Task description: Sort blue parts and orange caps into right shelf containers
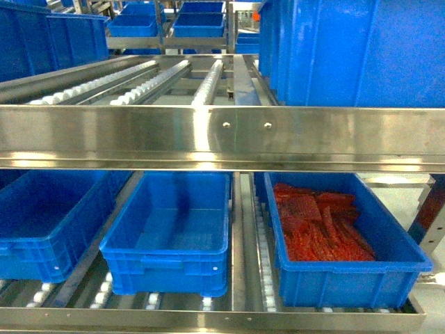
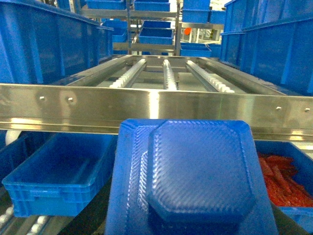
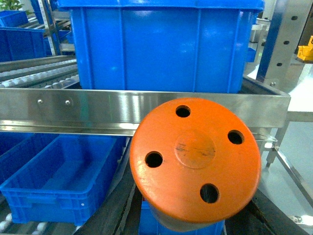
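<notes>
A polished stainless steel flow rack [image 1: 222,139] fills the view, with a shiny front beam that reflects the bright light from above. Rows of small white plastic rollers [image 1: 208,83] run back along its upper level. Behind it stand more metal shelves [image 2: 154,19]. To the right is a pale smooth floor [image 3: 293,161] and a perforated steel post [image 3: 283,39].

A steel shelf rail [image 1: 208,136] spans the front, with white roller tracks [image 1: 207,83] running back behind it
</notes>
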Available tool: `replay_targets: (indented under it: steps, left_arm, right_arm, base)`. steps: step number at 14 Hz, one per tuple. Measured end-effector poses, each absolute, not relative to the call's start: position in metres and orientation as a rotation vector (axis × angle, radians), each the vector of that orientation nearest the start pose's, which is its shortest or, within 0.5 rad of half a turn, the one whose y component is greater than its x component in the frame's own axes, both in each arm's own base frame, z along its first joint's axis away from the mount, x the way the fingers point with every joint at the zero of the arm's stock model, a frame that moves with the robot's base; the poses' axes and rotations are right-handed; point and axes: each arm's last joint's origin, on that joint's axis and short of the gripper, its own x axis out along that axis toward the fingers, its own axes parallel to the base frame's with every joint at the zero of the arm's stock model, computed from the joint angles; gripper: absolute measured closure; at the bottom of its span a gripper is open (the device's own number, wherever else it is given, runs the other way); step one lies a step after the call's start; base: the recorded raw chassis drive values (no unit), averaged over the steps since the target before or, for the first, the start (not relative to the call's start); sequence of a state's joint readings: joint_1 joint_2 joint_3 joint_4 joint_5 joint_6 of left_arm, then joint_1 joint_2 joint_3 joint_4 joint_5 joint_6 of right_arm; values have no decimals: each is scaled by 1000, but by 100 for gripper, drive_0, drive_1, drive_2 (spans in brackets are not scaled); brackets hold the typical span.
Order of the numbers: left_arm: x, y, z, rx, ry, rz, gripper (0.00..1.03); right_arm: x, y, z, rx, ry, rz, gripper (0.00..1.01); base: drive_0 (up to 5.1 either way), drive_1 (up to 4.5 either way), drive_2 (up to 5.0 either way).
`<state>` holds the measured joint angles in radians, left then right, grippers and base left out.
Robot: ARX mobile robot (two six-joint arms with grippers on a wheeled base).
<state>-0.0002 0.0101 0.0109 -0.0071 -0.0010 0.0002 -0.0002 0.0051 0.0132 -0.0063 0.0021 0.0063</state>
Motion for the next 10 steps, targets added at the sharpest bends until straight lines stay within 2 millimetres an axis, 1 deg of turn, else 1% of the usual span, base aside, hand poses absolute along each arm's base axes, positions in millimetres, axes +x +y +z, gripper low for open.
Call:
replay_targets:
  steps: [10]
  left_arm:
    - [98, 0, 166, 0, 7, 1, 60]
  right_arm:
    - [97, 0, 167, 6, -1, -2, 60]
  base:
    - [-492, 249, 249]
